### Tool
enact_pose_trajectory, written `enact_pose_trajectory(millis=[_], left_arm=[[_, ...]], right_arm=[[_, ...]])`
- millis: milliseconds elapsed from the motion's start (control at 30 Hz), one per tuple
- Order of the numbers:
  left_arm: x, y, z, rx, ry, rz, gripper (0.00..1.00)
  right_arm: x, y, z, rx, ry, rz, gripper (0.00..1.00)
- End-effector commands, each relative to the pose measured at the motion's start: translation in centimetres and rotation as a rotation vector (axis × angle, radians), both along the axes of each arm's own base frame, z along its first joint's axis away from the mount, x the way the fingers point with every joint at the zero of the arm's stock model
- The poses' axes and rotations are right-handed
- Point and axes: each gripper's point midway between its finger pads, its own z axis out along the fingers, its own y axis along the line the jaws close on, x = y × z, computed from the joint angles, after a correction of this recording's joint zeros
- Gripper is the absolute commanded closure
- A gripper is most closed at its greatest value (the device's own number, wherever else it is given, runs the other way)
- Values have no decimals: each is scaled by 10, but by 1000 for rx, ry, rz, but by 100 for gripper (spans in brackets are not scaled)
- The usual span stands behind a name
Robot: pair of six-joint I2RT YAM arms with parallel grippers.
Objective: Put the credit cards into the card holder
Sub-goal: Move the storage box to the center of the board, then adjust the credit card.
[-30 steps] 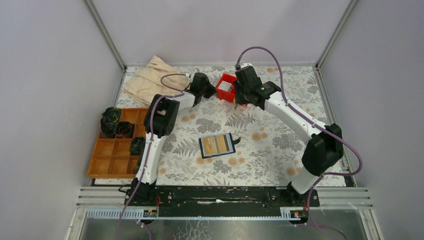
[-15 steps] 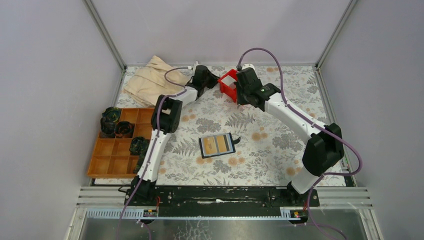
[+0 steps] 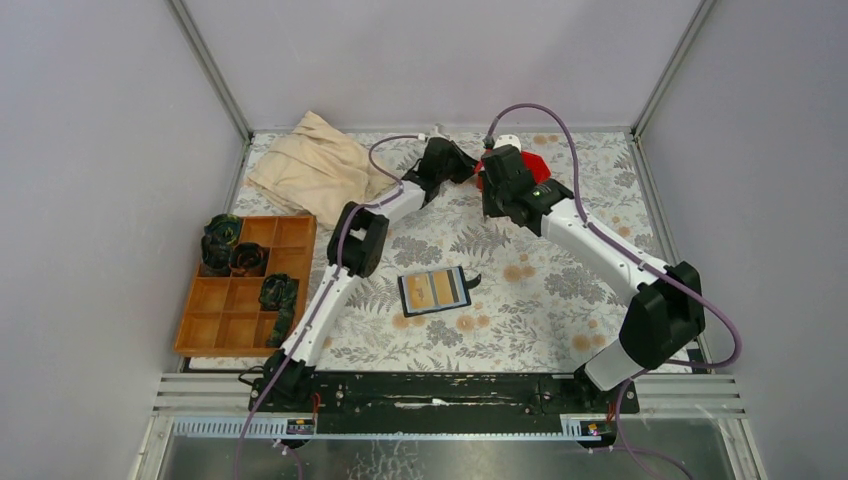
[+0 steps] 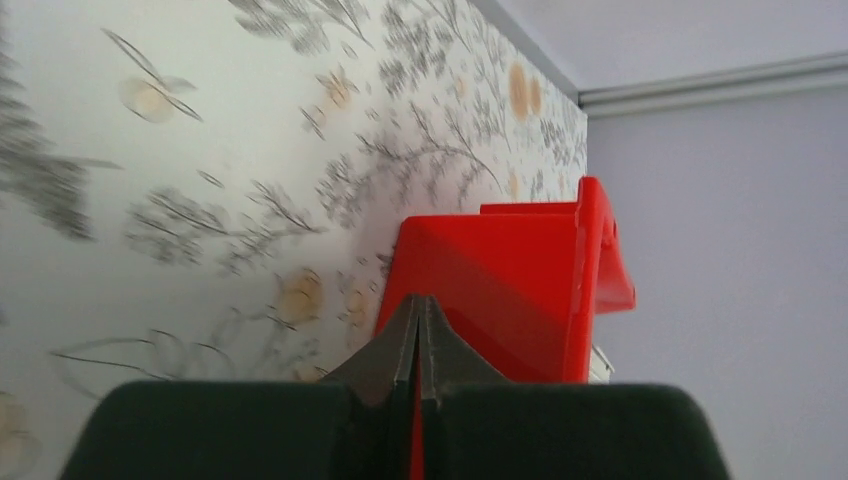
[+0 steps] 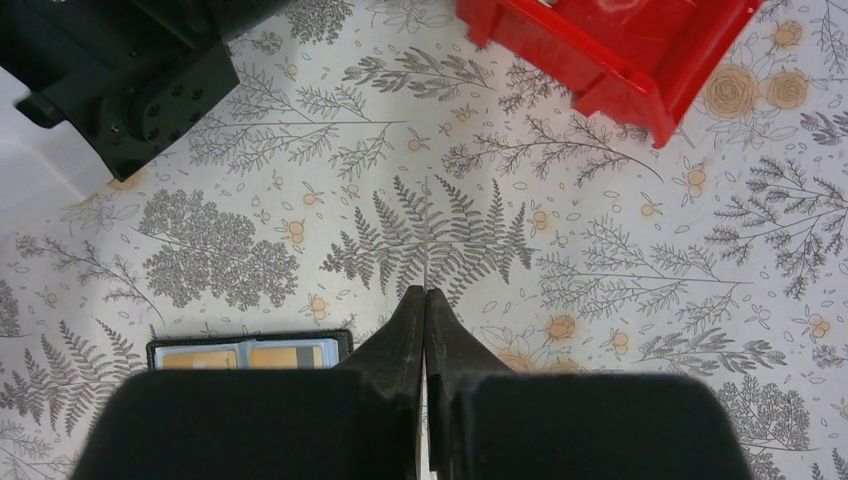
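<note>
The card holder [image 3: 435,290] lies open at mid-table with tan cards in its sleeves; its top edge shows in the right wrist view [image 5: 250,352]. My right gripper [image 3: 500,195] [image 5: 427,292] hovers over the cloth between the holder and the red bin, shut on a thin white credit card seen edge-on. The red bin [image 3: 535,165] [image 5: 610,45] sits tilted at the far middle. My left gripper [image 3: 462,165] [image 4: 420,300] is shut, its tips against the bin's side [image 4: 500,290]. A white card edge [image 4: 600,365] peeks from behind the bin.
A beige cloth [image 3: 315,165] lies at the back left. A brown compartment tray [image 3: 215,325] with dark rolled items [image 3: 235,255] stands at the left edge. The left arm's wrist [image 5: 130,80] is close to my right gripper. Walls ring the table.
The left arm has stretched to the right and the red bin has shifted right and tipped. The right gripper has barely moved.
</note>
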Motion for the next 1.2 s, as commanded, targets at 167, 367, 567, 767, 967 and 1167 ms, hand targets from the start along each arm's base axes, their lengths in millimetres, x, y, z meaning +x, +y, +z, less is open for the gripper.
enact_pose_trajectory(millis=[167,367,567,767,967,1167], left_arm=[[-15,46,11,-12,1,141,94],[-33,105,56,43,-47,247,93],[-83,134,94,188,-27,232,95],[-174,139,84,305,103,85,98],[-261,119,84,394,129,-34,100],[-299,94,118,353,15,-212,97]], right_arm=[[-2,-9,24,23,-80,-8,100],[-13,-6,28,54,-72,28,100],[-35,-2,27,105,-33,93,100],[-72,11,25,191,61,218,100],[-117,28,16,321,170,356,100],[-165,39,17,416,287,505,100]])
